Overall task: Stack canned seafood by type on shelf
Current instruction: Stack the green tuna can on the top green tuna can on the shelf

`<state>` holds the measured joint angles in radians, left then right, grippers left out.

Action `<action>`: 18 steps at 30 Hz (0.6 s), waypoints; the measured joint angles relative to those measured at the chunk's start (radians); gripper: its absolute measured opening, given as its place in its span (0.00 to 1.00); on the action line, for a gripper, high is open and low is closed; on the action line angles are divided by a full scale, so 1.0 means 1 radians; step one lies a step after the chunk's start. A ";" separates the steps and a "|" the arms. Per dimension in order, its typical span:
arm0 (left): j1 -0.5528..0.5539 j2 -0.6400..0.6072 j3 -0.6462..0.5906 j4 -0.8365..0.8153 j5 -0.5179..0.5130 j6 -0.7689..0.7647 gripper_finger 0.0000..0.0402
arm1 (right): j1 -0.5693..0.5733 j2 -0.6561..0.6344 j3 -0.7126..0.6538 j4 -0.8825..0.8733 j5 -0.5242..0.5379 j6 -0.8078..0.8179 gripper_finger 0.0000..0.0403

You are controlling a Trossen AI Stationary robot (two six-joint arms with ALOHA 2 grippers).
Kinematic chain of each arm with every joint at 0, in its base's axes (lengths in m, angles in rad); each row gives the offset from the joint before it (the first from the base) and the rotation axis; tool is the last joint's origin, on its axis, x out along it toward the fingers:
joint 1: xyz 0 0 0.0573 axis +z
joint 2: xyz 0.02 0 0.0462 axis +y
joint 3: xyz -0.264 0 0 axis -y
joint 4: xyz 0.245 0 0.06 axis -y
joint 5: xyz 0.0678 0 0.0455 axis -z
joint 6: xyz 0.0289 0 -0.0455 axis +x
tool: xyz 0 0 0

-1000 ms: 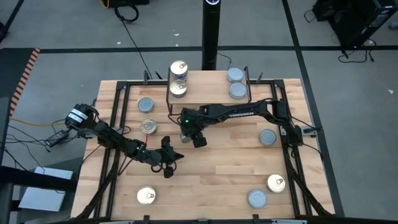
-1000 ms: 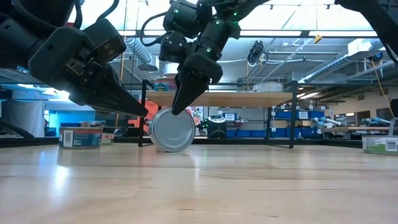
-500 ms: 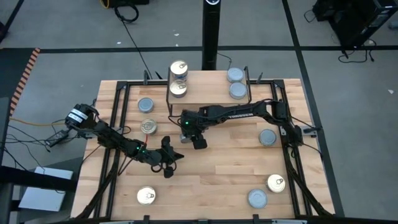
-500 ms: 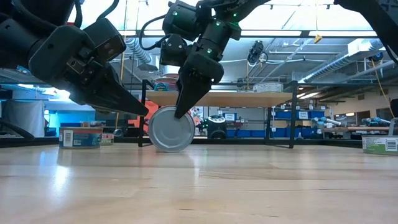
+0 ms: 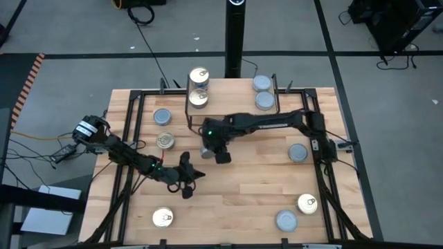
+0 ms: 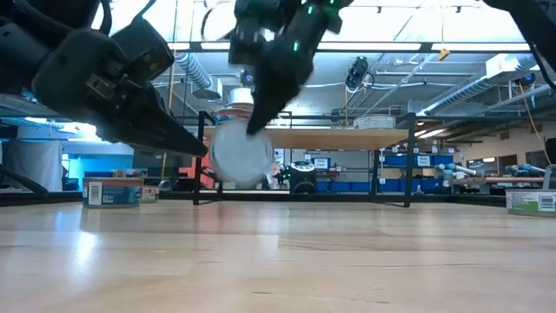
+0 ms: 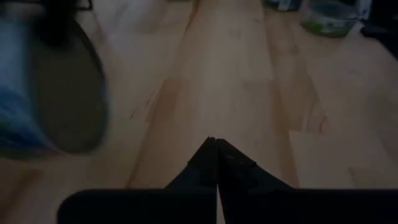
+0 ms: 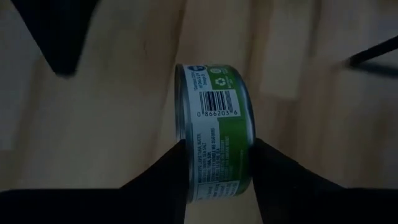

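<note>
Nearest the front edge of the tabletop [image 5: 228, 200] lay loose tins: a gold-topped tin [image 5: 162, 218] at the left, another gold-topped tin [image 5: 307, 203] and a grey-topped tin [image 5: 286, 221] at the right. Behind the left one, the left gripper [image 5: 190, 175] waited low over the boards, its fingers [image 7: 214, 163] pressed together on nothing.

Past it, at mid-table, the right gripper [image 5: 220, 153] pinched a green-labelled tin [image 8: 216, 130] on edge by its two flat faces, and the low view showed that tin [image 6: 241, 152] lifted clear of the wood. To do this step well, I judged the tin should be carried up above the level of the shelf [image 5: 232, 105], turned until it lay flat, and lowered squarely onto the stack of its own kind, released only once it sat flush.

Farther back, the shelf carried a gold-topped stack [image 5: 199, 98] near its left end and a grey-topped tin [image 5: 264, 101] near its right, with further tins behind them; which the held tin matched I could not tell.

The right wrist view alone gave the barcode and green label and proved the grip. The low view alone showed the gap under the tin. Only the high view showed how the tins were sorted on the shelf.
</note>
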<state>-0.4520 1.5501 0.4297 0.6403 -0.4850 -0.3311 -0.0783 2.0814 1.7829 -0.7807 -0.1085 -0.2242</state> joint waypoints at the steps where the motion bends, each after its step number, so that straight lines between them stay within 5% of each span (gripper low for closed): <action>1: -0.003 0.000 0.000 0.013 0.000 0.019 0.01 | -0.002 -0.020 0.011 -0.011 0.000 0.010 0.36; 11: -0.009 0.000 0.000 0.050 0.000 0.065 0.01 | -0.112 -0.323 0.035 -0.135 0.112 0.115 0.36; 18: -0.009 0.000 0.000 0.050 0.000 0.065 0.01 | -0.412 -0.481 0.036 -0.179 0.129 0.328 0.36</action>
<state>-0.4614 1.5501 0.4294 0.6899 -0.4854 -0.2663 -0.4907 1.6000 1.8191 -0.9599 0.0200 0.1041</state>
